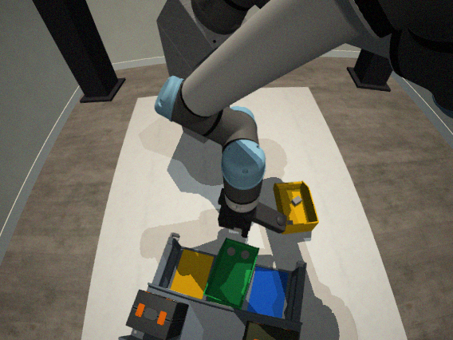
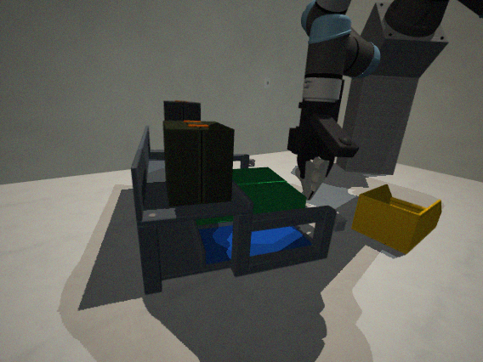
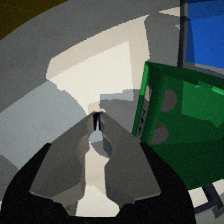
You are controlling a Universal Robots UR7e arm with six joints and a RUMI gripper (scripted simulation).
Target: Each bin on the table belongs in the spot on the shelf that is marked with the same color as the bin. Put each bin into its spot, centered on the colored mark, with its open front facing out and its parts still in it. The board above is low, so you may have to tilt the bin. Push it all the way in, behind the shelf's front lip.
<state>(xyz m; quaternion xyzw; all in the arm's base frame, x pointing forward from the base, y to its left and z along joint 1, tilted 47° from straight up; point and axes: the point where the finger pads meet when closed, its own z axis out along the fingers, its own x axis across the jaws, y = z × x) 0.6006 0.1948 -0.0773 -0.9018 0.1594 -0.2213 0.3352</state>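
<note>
A green bin (image 1: 231, 272) sits in the middle spot of the dark shelf (image 1: 229, 281), slightly askew, its outer end with two grey round parts sticking out at the front; it also shows in the side view (image 2: 265, 189) and the wrist view (image 3: 182, 135). A yellow mark (image 1: 191, 273) lies to its left and a blue mark (image 1: 268, 291) to its right. A yellow bin (image 1: 296, 207) with a grey part (image 1: 296, 200) stands on the table, apart from the shelf. My gripper (image 2: 313, 183) (image 3: 97, 113) is shut and empty, pointing down just in front of the green bin's outer end.
Two dark boxes with orange marks (image 2: 197, 159) stand on the shelf's top board. The robot's grey pedestal (image 2: 389, 106) rises behind the yellow bin. Black posts (image 1: 80, 52) stand on the floor at the far side.
</note>
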